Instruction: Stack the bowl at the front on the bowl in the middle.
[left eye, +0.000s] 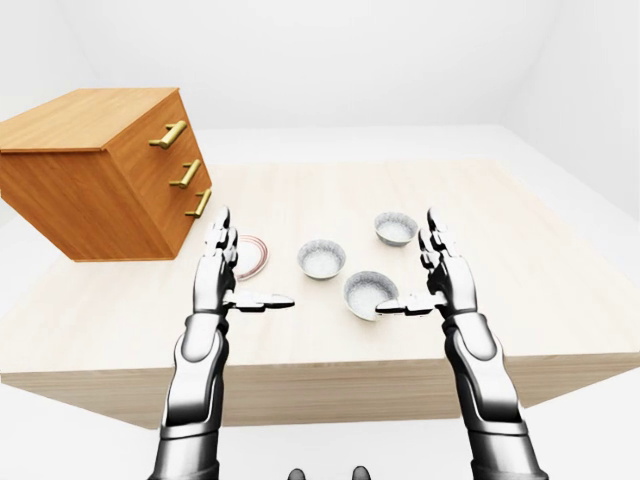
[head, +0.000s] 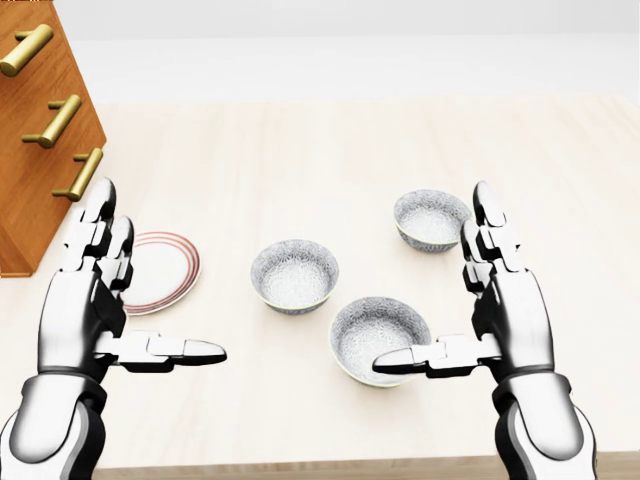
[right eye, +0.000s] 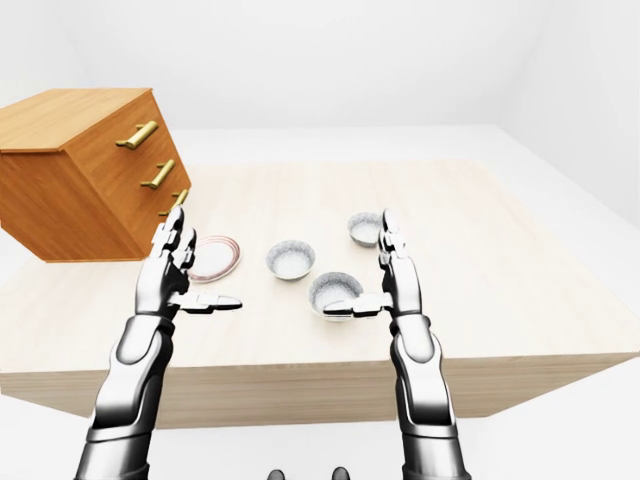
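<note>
A pale wooden counter (head: 300, 130) carried, from the left, a drawer chest (head: 40, 130), a plate (head: 165, 270), then the middle bowl (head: 294, 275) and the front bowl (head: 378, 338) — probably light, rigid, breakable; best pinched at its rim. Left hand (head: 95, 300) and right hand (head: 500, 300) hovered, fingers apart — empty.

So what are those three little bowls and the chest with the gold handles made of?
The three small grey bowls look like glazed ceramic or stoneware: pale speckled insides and thin rims, though a render leaves that open. The orange-brown drawer chest looks like varnished wood, with visible grain. Its gold bar handles look like polished brass, judging by their shine.
</note>
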